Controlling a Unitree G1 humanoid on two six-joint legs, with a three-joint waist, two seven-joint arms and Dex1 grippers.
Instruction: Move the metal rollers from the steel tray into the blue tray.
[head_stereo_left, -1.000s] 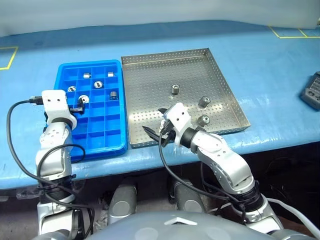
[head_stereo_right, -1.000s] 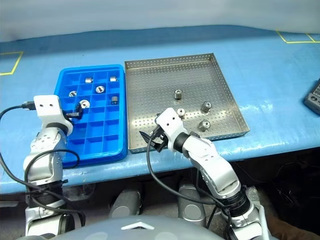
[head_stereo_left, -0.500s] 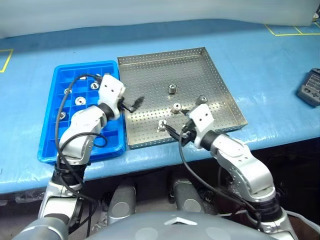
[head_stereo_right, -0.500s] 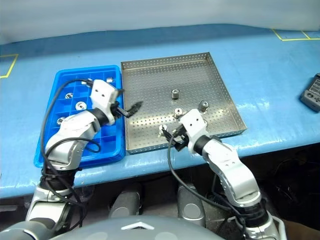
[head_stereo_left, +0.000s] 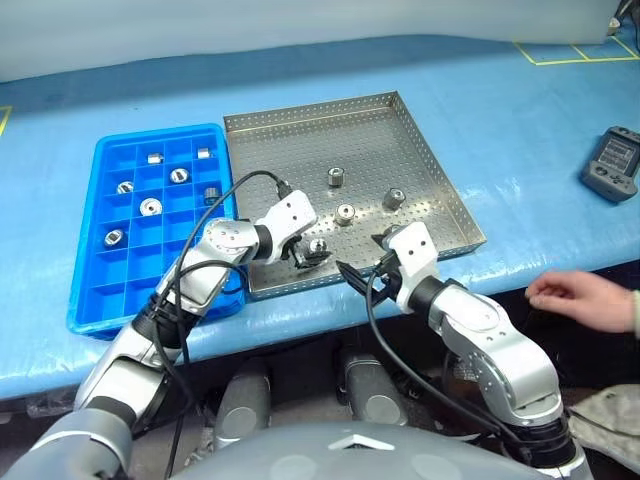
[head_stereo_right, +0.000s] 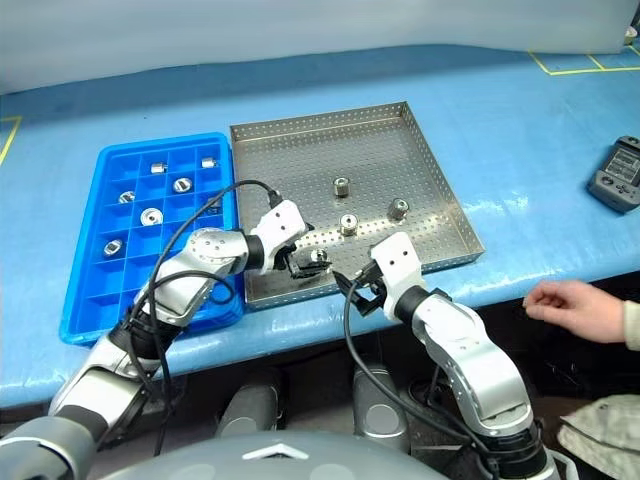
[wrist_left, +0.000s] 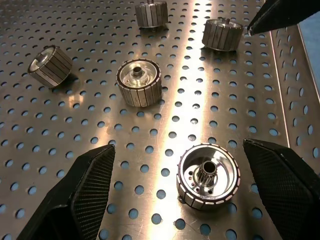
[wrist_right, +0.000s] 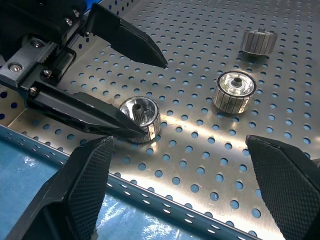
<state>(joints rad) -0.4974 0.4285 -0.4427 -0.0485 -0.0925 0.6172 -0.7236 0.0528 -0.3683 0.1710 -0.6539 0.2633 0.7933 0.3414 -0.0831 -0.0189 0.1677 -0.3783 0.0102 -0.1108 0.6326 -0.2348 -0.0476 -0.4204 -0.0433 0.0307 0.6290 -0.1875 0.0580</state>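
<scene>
Reaching across from the blue tray (head_stereo_left: 90, 290), the left pincer (head_stereo_right: 308, 262) sits low over the front edge of the steel tray (head_stereo_left: 300, 150), its two black fingers spread wide with one roller (wrist_left: 208, 174) standing between them, not yet gripped. Beyond that pincer, four more rollers (head_stereo_left: 344, 214) stand deeper in the same tray, well apart from each other. The right pincer (head_stereo_left: 360, 272) hangs just outside the tray's front rim, also wide and holding nothing, its tips pointing toward the left one and the roller. Seven rollers (head_stereo_left: 151, 207) already lie in compartments of the blue tray, off behind the left arm. Both trays rest on the blue bench (head_stereo_left: 520, 130).
</scene>
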